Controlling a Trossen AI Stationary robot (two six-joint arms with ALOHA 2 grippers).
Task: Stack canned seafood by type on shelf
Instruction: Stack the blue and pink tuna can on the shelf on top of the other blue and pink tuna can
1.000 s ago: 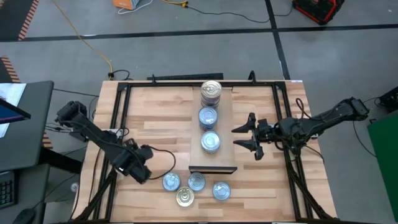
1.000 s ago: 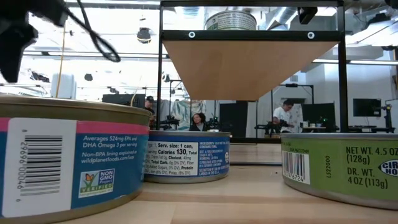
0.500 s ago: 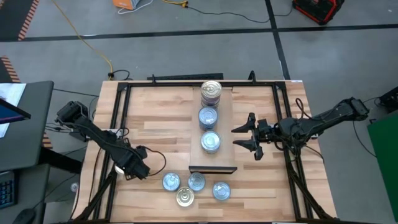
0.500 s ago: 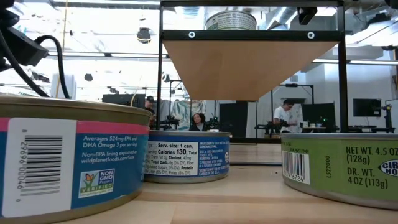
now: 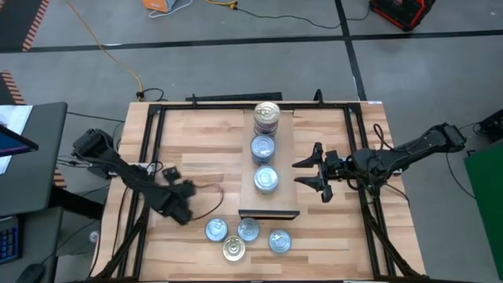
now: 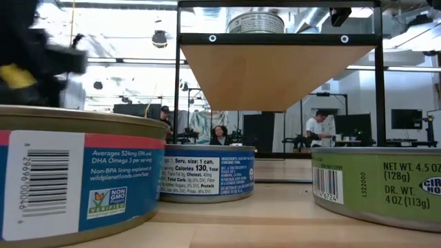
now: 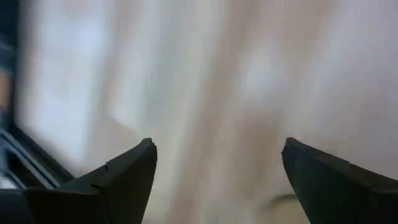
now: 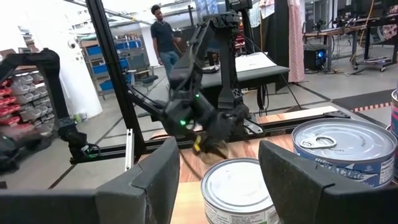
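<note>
We are seeing left gripper (image 5: 182, 203) spread empty over tabletop (image 5: 196, 149), right gripper (image 5: 308, 178) parted empty beside shelf (image 5: 283, 157), four loose tins (image 5: 247, 236) lying below.

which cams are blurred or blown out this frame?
Left wrist view: heavy motion smear, only the left gripper with open fingers reads, tabletop a streak. Low view: the left arm is a dark blur, room lights blown out, near tins sharp. Right wrist view: the left arm is smeared, the close tin slightly soft. High view: crisp except a slight smear at the left gripper.
</note>
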